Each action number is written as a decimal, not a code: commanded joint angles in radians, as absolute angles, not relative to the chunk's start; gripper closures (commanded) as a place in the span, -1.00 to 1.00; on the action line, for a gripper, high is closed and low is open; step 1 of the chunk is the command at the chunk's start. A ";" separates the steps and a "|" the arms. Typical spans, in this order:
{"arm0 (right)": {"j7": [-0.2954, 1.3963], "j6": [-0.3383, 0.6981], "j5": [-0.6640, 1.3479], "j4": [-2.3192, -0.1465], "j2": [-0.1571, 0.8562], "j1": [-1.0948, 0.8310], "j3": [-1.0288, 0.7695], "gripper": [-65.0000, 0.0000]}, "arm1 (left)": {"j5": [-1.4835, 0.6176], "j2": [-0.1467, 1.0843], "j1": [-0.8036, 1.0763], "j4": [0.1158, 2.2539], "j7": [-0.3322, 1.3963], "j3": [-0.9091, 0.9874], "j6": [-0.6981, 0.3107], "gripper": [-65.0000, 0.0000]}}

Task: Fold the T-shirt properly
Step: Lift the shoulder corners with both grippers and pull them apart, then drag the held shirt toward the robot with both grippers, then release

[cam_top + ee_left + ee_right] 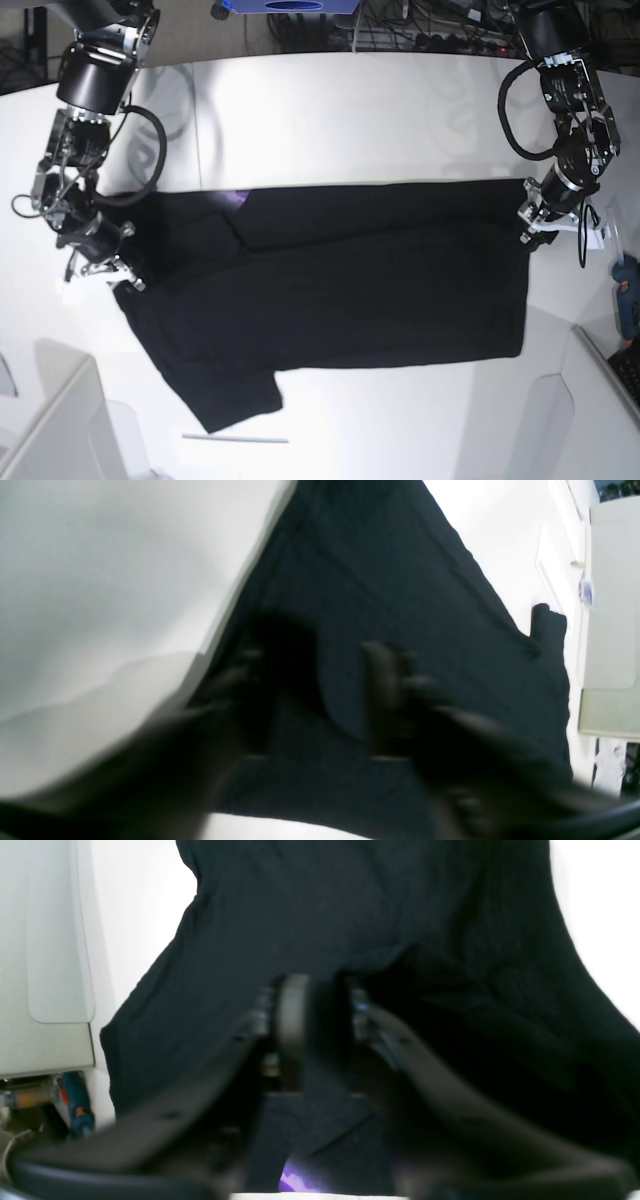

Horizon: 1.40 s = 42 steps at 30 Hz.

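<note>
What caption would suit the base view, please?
Two arms flank a black T-shirt spread on the white table.

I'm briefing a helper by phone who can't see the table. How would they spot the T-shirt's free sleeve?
On the white table lies one black T-shirt, spread between the two arms. Its free sleeve is the flap jutting from the shirt's lower corner in the base view, toward the thin white strip; no gripper is near it.

Left hand [320, 700] parted, right hand [320, 1035] parted, both arms low

left gripper [320, 700] motion-blurred, T-shirt [325, 915] cut off by top edge
</note>
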<state>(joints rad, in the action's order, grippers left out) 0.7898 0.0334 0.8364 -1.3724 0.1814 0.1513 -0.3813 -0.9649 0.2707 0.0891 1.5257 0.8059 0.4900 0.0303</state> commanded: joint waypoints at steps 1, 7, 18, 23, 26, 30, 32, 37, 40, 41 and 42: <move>0.776 0.036 0.855 -1.395 0.196 0.174 -0.389 0.25 | -0.975 0.286 0.064 1.543 0.788 0.496 0.024 -0.23; 0.737 0.035 0.852 -1.494 0.168 0.113 -0.481 0.15 | -0.983 0.280 0.071 1.618 0.796 0.624 0.024 -0.67; 0.725 -0.163 0.855 -1.779 0.070 -0.179 -0.544 -0.06 | -0.980 0.239 0.352 1.753 0.788 0.668 0.021 -0.66; 0.725 -0.165 0.849 -1.679 0.016 -0.176 -0.613 -0.21 | -0.981 0.208 0.352 1.670 0.788 0.664 0.019 -0.66; 0.725 -0.165 0.848 -1.618 0.016 -0.162 -0.621 -0.21 | -0.981 0.206 0.351 1.638 0.788 0.659 0.019 -0.66; 0.682 -0.165 0.777 -1.552 0.025 -0.137 -0.615 -0.21 | -0.977 0.206 0.325 1.621 0.788 0.657 0.019 -0.66; 0.650 -0.165 0.748 -1.526 0.025 -0.131 -0.613 -0.21 | -0.977 0.206 0.309 1.593 0.788 0.657 0.019 -0.66; 0.639 -0.165 0.734 -1.483 0.028 -0.110 -0.611 -0.21 | -0.975 0.206 0.243 1.501 0.788 0.657 0.019 -0.66; 0.638 -0.165 0.733 -1.475 0.028 -0.102 -0.611 -0.21 | -0.975 0.211 0.216 1.475 0.788 0.615 0.019 -0.66; 0.636 -0.165 0.733 -1.469 0.028 -0.102 -0.611 -0.21 | -0.975 0.213 0.206 1.474 0.788 0.593 0.019 -0.66; 0.636 -0.165 0.733 -1.463 0.030 -0.102 -0.611 -0.21 | -0.975 0.213 0.200 1.474 0.788 0.578 0.019 -0.66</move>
<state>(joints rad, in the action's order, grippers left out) 0.6182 -0.1562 0.7433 -1.4643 0.0246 -0.1005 -0.6125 -0.9749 0.2104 0.2005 1.4712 0.7555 0.5823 0.0105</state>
